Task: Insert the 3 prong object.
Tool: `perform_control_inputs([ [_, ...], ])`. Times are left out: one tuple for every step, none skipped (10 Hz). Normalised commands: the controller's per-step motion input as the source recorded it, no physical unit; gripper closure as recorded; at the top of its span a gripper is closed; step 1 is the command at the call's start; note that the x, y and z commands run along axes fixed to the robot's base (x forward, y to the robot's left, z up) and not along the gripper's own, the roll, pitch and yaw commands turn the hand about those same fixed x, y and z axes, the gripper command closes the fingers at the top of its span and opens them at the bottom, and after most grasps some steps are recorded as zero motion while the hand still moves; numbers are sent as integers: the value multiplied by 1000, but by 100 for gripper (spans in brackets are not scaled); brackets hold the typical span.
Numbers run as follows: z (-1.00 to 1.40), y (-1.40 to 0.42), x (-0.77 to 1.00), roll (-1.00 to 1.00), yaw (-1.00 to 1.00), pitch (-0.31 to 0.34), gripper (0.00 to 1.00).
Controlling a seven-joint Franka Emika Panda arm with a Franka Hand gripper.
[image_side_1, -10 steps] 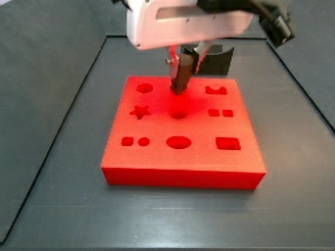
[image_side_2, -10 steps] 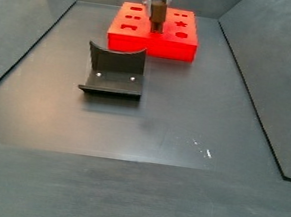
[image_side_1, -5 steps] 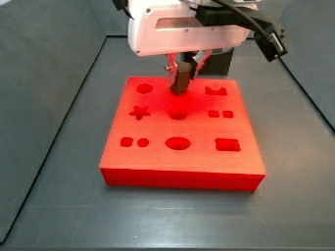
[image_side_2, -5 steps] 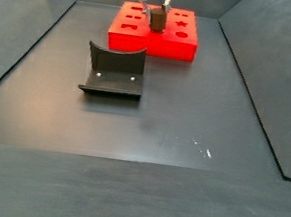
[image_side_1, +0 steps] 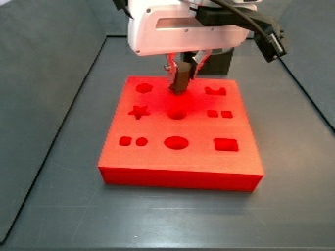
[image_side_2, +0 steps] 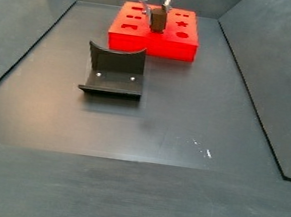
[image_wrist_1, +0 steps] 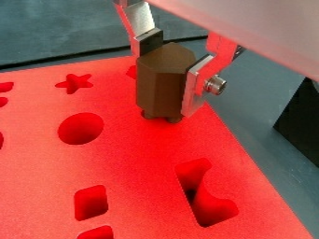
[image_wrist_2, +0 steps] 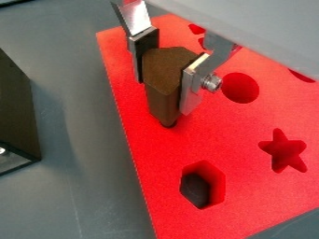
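Note:
My gripper [image_wrist_1: 170,91] is shut on the 3 prong object [image_wrist_1: 159,89], a dark brown stick-like piece held upright with short prongs at its lower end. It hangs just over the top of the red block [image_wrist_1: 137,177], its prongs at or barely above the surface, between the round hole [image_wrist_1: 78,130] and the block's far edge. In another wrist view the piece [image_wrist_2: 159,86] stands over the block [image_wrist_2: 206,140] near its edge. In one side view the gripper [image_side_1: 185,74] [image_side_2: 156,17] holds the piece [image_side_1: 185,76] above the back of the block [image_side_1: 181,147], in the other above the front.
The red block has several shaped holes: a star [image_wrist_2: 282,151], a hexagon [image_wrist_2: 196,183], a circle [image_wrist_2: 238,89]. The fixture [image_side_2: 114,71] stands on the dark floor in front of the block [image_side_2: 152,39]. Seen from the other side, it sits behind the block.
The gripper with the piece has moved down slightly during the first half second; since then it hasn't visibly moved.

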Motion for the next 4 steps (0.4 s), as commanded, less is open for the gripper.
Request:
perform_control_inputs([
  [0,0,0,0,0,13,100],
  [-149,0,-20,0,0,74,100],
  [-94,0,0,0,0,60,100],
  [-54,-9,-17,0,-3,13,100],
])
